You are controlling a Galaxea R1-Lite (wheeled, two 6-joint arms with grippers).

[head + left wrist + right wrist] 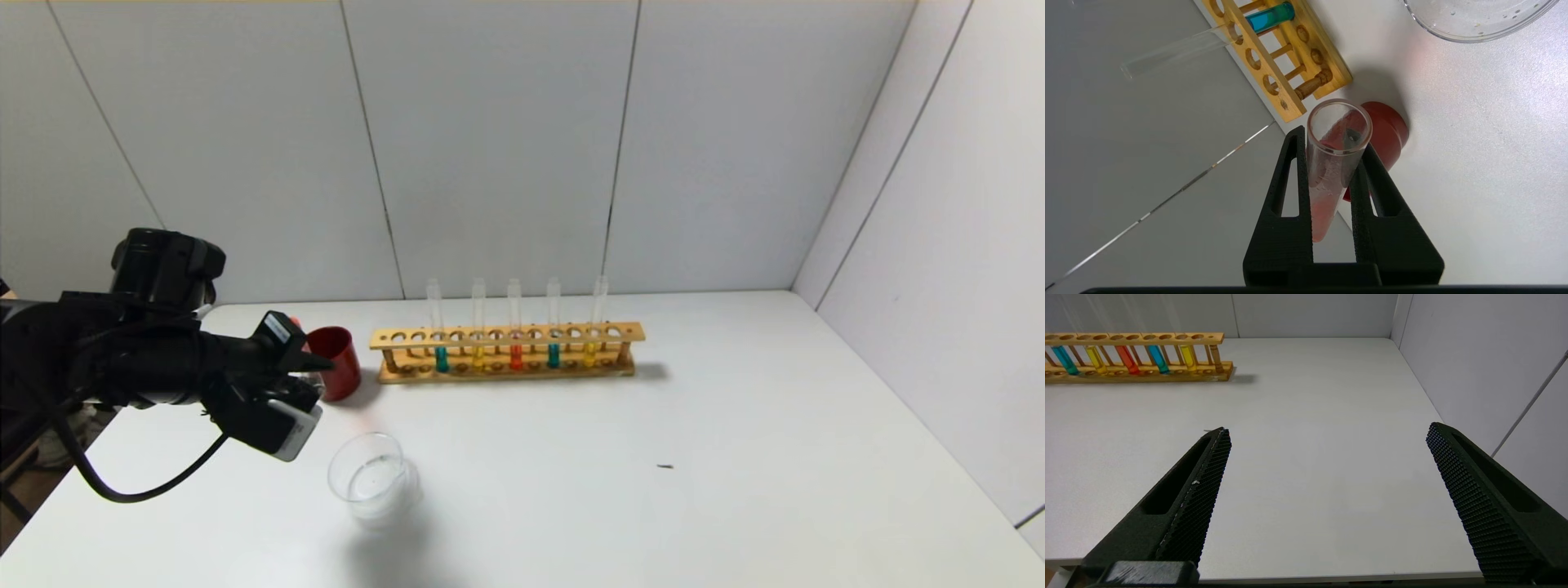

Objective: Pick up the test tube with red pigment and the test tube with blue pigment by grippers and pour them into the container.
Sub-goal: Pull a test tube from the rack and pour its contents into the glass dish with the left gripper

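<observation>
My left gripper (1332, 141) is shut on a clear test tube with red pigment (1327, 179). The tube lies along the fingers with its open mouth past the fingertips and pale red liquid in its round end. In the head view the left gripper (314, 367) hangs beside the red cup, behind and left of the clear glass container (367, 478), whose rim also shows in the left wrist view (1474, 24). A teal-blue tube (442, 358) stands in the wooden rack (506, 335). My right gripper (1329, 433) is open and empty over bare table.
A dark red cup (336, 363) stands just past the left fingertips, also in the left wrist view (1388, 130). The rack also holds a red tube (515, 357), a second teal tube (553, 354) and two yellow tubes. Walls close the back and right.
</observation>
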